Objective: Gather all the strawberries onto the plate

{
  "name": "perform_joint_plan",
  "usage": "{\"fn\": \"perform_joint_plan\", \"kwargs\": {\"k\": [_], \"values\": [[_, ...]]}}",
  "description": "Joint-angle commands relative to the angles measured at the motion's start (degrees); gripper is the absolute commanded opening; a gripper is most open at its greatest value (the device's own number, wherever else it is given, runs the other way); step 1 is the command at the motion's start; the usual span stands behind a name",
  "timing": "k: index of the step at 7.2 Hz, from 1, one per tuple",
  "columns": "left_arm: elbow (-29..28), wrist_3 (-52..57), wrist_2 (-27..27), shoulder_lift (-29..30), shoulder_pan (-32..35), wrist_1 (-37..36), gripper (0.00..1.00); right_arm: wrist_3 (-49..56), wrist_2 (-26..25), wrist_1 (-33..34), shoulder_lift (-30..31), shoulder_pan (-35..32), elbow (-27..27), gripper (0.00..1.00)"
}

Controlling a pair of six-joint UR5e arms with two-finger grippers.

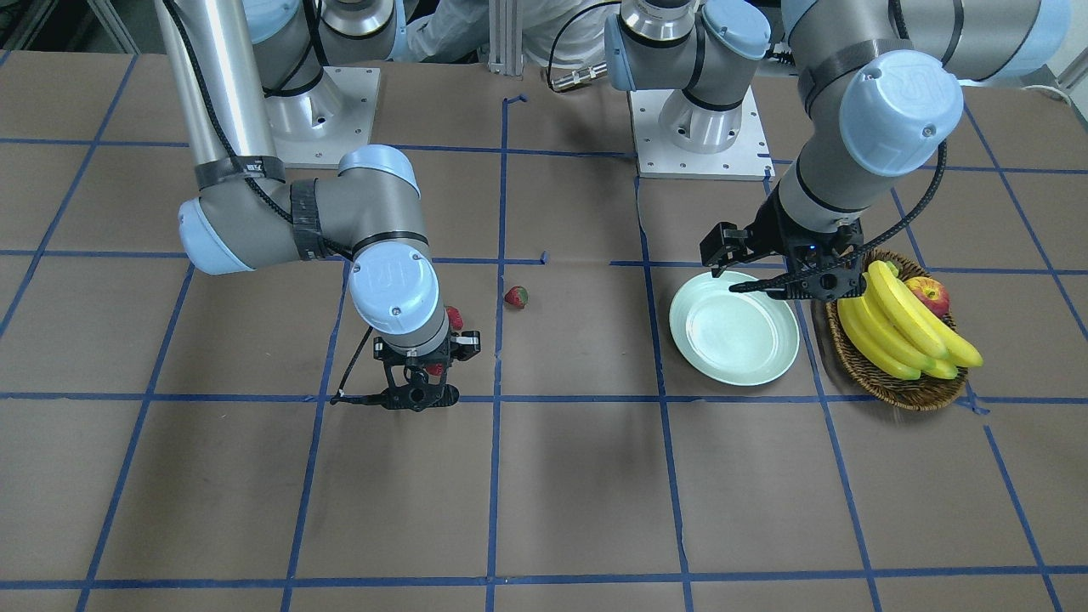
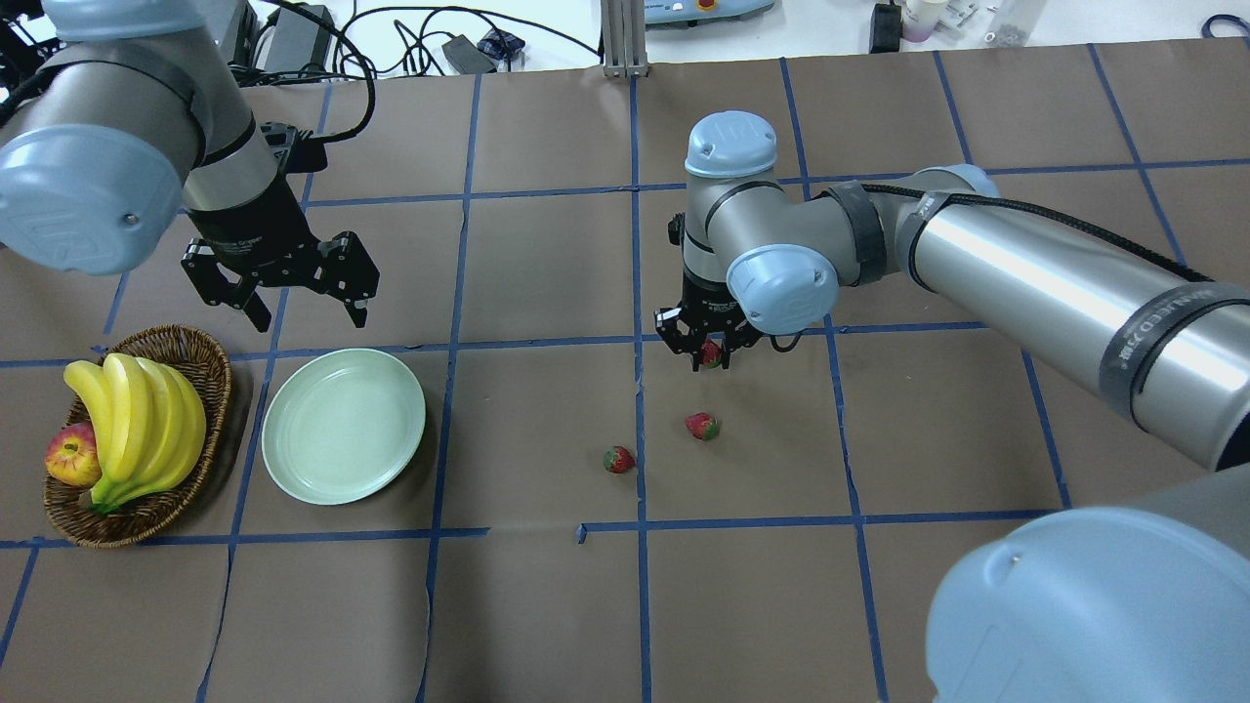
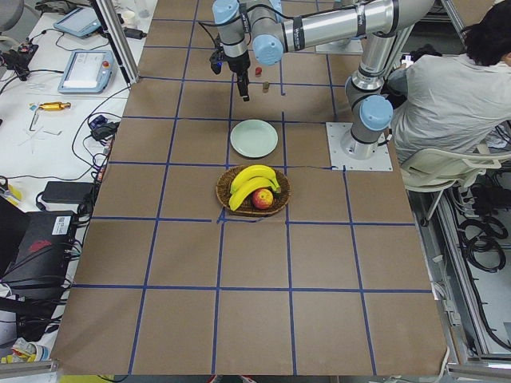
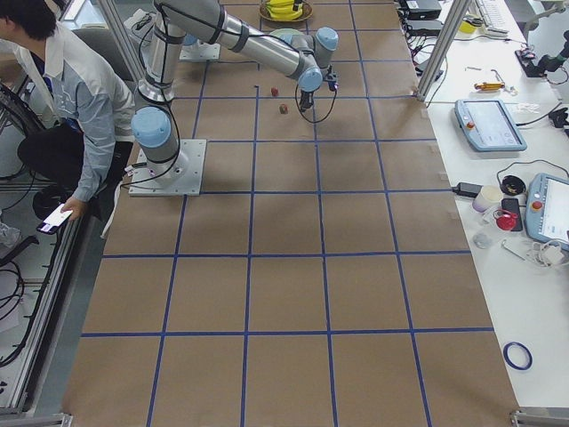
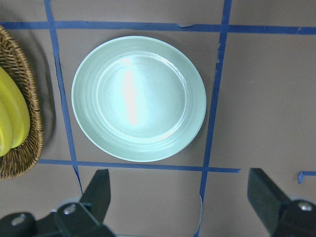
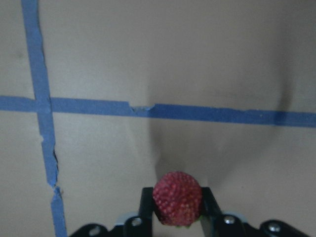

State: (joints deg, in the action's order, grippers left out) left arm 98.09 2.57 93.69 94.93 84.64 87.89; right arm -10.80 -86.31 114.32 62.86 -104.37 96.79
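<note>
My right gripper (image 2: 710, 357) is shut on a red strawberry (image 6: 177, 197), held just above the brown table. The same strawberry (image 1: 435, 369) shows between the fingers in the front view. Two more strawberries lie on the table nearer my base: one (image 2: 701, 426) close below the gripper, the other (image 2: 618, 459) on a blue tape line. The pale mint-green plate (image 2: 344, 426) sits empty to the left. My left gripper (image 2: 311, 314) hangs open above the plate's far edge, and in its wrist view the plate (image 5: 138, 98) lies beyond the spread fingers (image 5: 98, 190).
A wicker basket (image 2: 200, 363) with bananas (image 2: 137, 420) and an apple (image 2: 70, 456) stands just left of the plate. A person (image 3: 463, 80) sits behind the robot bases. Blue tape lines grid the table.
</note>
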Motion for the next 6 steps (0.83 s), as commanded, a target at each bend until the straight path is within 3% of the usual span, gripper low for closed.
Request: {"fn": "perform_joint_plan", "kwargs": {"k": [1,4,6], "values": [[-0.17,0.07,0.09,-0.01,0.00,0.00,1.00,-3.33,0.36,-0.32,0.68,-3.10,-3.61,0.00],[-0.27,-0.19,0.09,-0.18,0.09,-0.35,1.00,-8.09,0.44,0.38,-3.07,-10.75,-6.52,0.00],[-0.26,-0.19,0.01,-0.18,0.26,-0.35,1.00,-8.36,1.14,1.25,-5.55,-12.08,-6.79,0.00]]}}
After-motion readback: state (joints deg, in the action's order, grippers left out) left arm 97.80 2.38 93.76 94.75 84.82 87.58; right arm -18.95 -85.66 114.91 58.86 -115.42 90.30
